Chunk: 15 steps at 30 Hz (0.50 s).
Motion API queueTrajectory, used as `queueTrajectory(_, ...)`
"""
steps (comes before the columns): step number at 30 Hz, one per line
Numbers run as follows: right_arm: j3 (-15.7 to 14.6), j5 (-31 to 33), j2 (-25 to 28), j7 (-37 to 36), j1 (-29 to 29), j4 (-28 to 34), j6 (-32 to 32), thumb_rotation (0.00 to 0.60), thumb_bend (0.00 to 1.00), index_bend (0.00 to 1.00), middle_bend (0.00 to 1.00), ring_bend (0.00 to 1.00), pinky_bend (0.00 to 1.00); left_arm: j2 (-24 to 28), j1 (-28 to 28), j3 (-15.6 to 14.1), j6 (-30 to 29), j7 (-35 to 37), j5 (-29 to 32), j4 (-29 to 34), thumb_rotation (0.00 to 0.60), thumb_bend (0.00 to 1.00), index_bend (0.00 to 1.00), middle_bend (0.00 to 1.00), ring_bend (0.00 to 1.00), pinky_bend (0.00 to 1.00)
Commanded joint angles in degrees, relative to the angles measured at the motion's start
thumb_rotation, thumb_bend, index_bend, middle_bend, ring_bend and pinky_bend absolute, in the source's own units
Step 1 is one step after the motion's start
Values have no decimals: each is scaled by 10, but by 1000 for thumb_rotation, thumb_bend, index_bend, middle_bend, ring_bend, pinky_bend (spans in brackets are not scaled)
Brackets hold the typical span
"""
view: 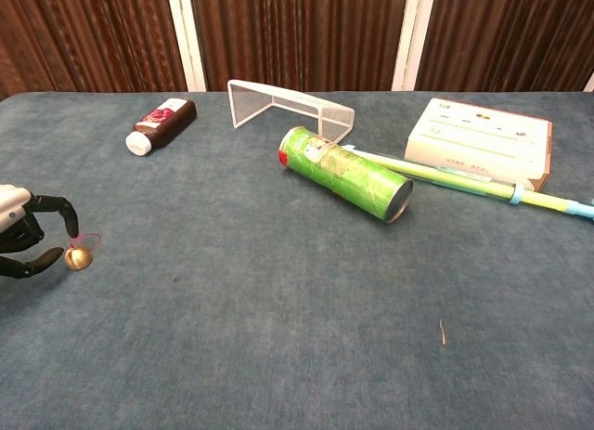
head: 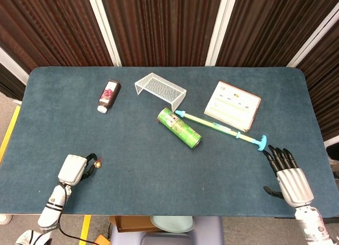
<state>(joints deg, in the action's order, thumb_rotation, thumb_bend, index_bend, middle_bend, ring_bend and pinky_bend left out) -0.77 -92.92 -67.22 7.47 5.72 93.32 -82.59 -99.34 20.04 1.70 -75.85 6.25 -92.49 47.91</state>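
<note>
A small gold bell (head: 98, 162) with a red loop lies on the blue table near its front left; the chest view has the bell (view: 77, 257) at far left. My left hand (head: 74, 168) is right beside it, its curled dark fingertips (view: 67, 228) over the red loop and the thumb low against the bell's left side. The bell still sits on the cloth. In the chest view only part of the left hand (view: 23, 240) shows at the edge. My right hand (head: 288, 177) hovers above the table with fingers spread at the front right, holding nothing, just short of a stick's blue end.
A green can (head: 179, 128) lies on its side mid-table, with a long yellow-and-blue stick (head: 220, 128) beside it. Behind them are a white wire rack (head: 160, 88), a brown bottle (head: 108, 96) lying flat, and a white box (head: 233, 106) at right.
</note>
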Motion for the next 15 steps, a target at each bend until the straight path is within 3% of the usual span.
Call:
queueTrajectory(1, 0, 0, 0, 0, 0, 0, 0, 600, 181, 0, 0, 0, 0, -2, 2, -2, 3, 2, 4, -5, 600, 428, 467, 1000, 934, 1000)
queueTrajectory(15, 1, 2, 2, -4, -2, 1, -4, 600, 180, 0, 0, 0, 0, -9, 11, -9, 5, 5, 9, -16, 600, 429, 508, 1000, 941, 1000)
